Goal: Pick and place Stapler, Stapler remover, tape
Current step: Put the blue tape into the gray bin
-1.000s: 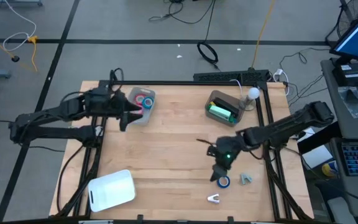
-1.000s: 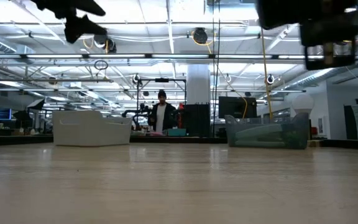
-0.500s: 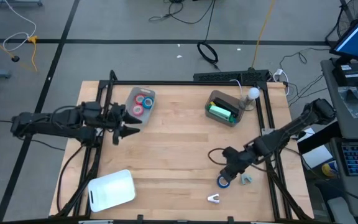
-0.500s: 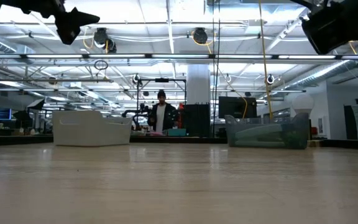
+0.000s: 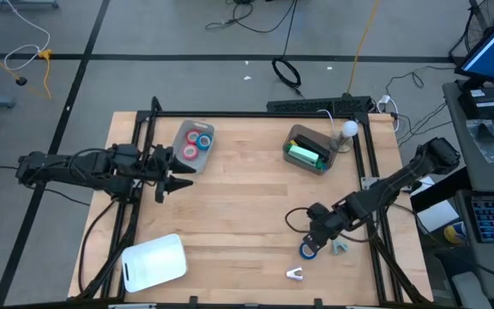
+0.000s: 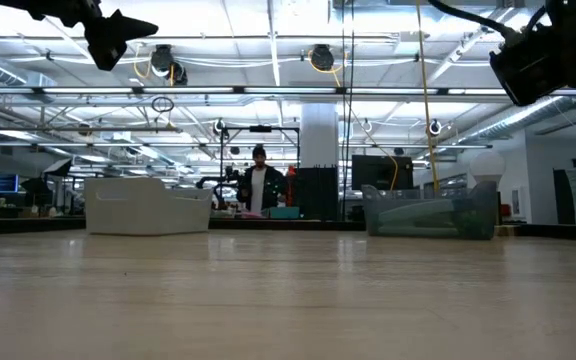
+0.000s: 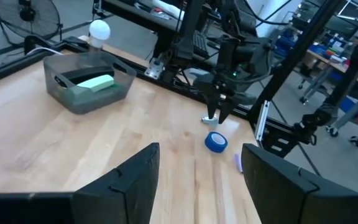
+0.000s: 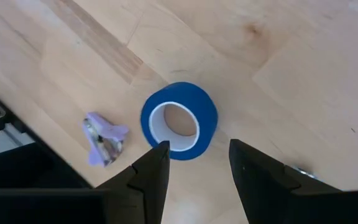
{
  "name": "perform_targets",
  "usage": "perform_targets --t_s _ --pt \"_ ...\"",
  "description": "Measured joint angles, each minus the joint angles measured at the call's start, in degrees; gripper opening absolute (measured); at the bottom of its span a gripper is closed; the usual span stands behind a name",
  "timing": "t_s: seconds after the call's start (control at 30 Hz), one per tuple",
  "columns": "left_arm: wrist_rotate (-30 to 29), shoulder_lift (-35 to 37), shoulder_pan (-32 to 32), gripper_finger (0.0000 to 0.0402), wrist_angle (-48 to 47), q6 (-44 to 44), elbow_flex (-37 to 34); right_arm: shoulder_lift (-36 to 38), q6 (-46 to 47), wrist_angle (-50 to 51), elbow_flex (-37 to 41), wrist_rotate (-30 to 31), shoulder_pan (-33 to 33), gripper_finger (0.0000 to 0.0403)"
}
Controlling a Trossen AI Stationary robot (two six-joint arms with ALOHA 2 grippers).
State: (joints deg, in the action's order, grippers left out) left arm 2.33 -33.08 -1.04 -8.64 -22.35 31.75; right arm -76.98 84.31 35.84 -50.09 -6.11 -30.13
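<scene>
Hovering just above a blue roll of tape point(image 8: 179, 121), the right gripper point(image 8: 194, 163) has its two fingers parted with nothing between them, tips pointing down at the roll's near edge, apparently lined up to close on it. Seen from above, this roll point(image 5: 308, 250) lies toward five o'clock on the table point(image 5: 238, 215). A small pale teal staple remover point(image 5: 340, 247) sits just beside the roll at its three o'clock, and a white one point(image 5: 295, 274) lies near the front edge at six o'clock.

Three other rolls already rest in a clear bin point(image 5: 193, 143) at eleven o'clock, so the blue one probably belongs there too. A second bin point(image 5: 309, 151) at one o'clock holds the green stapler point(image 5: 305, 154).

The left gripper point(image 5: 175, 177) waits at nine o'clock, fingers wide apart and empty, near the tape bin. A white bin point(image 5: 153, 263) lies at seven o'clock.
</scene>
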Motion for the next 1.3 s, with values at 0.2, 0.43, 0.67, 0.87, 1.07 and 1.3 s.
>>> perform_targets --t_s 0.2,0.43,0.67,0.87,1.07,1.3 --pt "-0.94 0.00 -0.52 0.0225 -0.02 0.80 0.00 -2.90 -1.29 -0.44 0.00 -0.42 0.00 0.0160" --pt "-0.94 0.00 -0.52 0.0225 -0.06 0.83 0.00 -6.39 -3.16 -1.98 0.00 -3.22 0.00 0.0161" --pt "-0.94 0.00 -0.52 0.0225 -0.13 0.96 0.00 -9.88 -5.70 -3.03 0.00 -2.99 0.00 0.0162" --pt "-0.96 0.00 -0.52 0.0225 -0.11 0.99 0.00 -11.18 -5.94 -4.87 1.07 -2.56 0.02 0.0160" --pt "-0.94 0.00 -0.52 0.0225 -0.15 0.99 0.00 -10.96 -5.64 -12.18 5.66 -0.18 0.00 0.0161" --pt "-0.93 -0.01 -0.50 0.0225 -0.17 0.96 0.00 -10.44 -5.90 -14.71 7.41 -1.25 0.04 0.0162"
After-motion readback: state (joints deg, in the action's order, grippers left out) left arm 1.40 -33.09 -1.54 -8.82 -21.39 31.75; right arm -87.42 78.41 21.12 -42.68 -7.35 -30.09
